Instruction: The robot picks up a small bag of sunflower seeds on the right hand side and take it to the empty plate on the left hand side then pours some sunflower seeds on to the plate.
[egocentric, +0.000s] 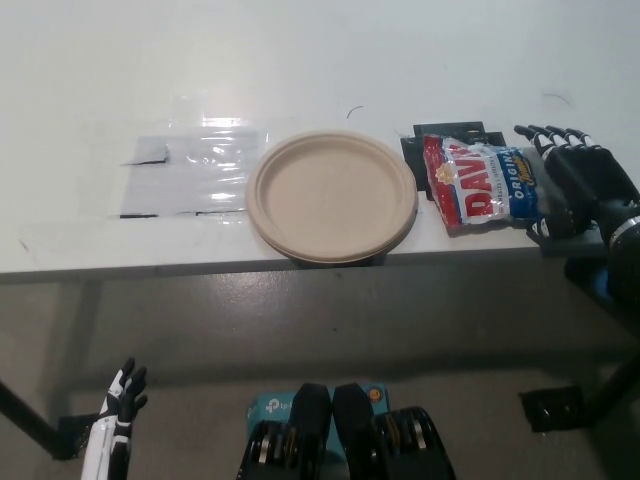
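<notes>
White worktop (300, 60): right robot hand (580, 185) spread open, grasping nothing, seed bag (482, 182) just left of it (plate (332, 195) further left); left robot hand (118, 405) hangs low, released.

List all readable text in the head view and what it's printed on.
"DAV": large red letters on the white part of the small red, white and blue sunflower seed bag; the end of the word is cut off by a fold.
"ORIGINAL": small letters on the bag's blue band, partly legible.
"tp": start of a logo on the teal box at the bottom edge; the rest is hidden.
Other fine print on the bag is too small to read.
Nothing on the tan paper plate.
</notes>
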